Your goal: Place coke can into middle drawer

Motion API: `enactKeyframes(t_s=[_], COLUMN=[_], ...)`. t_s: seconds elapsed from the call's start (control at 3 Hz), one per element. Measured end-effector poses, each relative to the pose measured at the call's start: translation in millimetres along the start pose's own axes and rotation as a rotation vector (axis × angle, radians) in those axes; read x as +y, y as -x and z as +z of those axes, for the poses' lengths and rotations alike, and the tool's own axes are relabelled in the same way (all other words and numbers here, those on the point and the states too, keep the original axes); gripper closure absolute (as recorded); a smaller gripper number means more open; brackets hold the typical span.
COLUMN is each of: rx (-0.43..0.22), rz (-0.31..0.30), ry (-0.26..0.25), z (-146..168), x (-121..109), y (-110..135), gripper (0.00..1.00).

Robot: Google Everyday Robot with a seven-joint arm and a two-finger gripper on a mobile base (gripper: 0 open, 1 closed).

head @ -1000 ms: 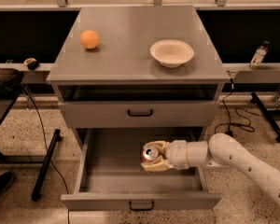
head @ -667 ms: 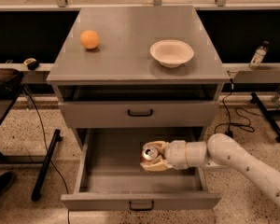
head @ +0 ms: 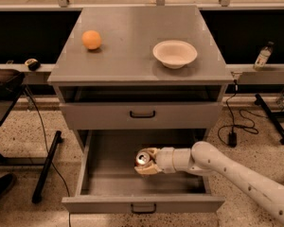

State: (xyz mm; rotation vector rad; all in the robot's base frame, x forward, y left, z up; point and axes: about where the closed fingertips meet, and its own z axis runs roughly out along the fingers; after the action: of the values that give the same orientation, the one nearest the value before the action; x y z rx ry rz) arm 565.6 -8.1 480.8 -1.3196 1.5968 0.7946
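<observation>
The middle drawer (head: 109, 186) of the grey cabinet is pulled wide open, its flat grey tray showing. My gripper (head: 146, 161) reaches in from the right, inside the drawer over its middle. It is shut on the coke can (head: 142, 159), whose silver top faces up; only the top and a sliver of the can show between the fingers. I cannot tell whether the can touches the drawer floor.
On the cabinet top (head: 132, 56) sit a round orange (head: 91, 39) at the left and a white bowl (head: 174, 53) at the right. The upper drawer front (head: 142, 114) is closed. A black stand leg (head: 45, 167) is left of the cabinet; cables lie on the floor at right.
</observation>
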Motion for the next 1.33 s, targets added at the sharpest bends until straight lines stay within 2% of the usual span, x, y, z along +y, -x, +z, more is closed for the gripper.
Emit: enactKeyframes(t_s=[0.33,0.67,1.0,1.33], rx=[-0.007,-0.025,-0.025,-0.025], rz=[0.045,0.069,0.069,0.069], ry=[0.057,0.083,0.083,0.083], z=[38.1,49.3,47.8,47.8], x=[-5.7,-4.4,-4.7,-4.6], y=[-35.7,-43.1,-39.7,-39.7], gripper=[0.75,0.52,0.29,0.0])
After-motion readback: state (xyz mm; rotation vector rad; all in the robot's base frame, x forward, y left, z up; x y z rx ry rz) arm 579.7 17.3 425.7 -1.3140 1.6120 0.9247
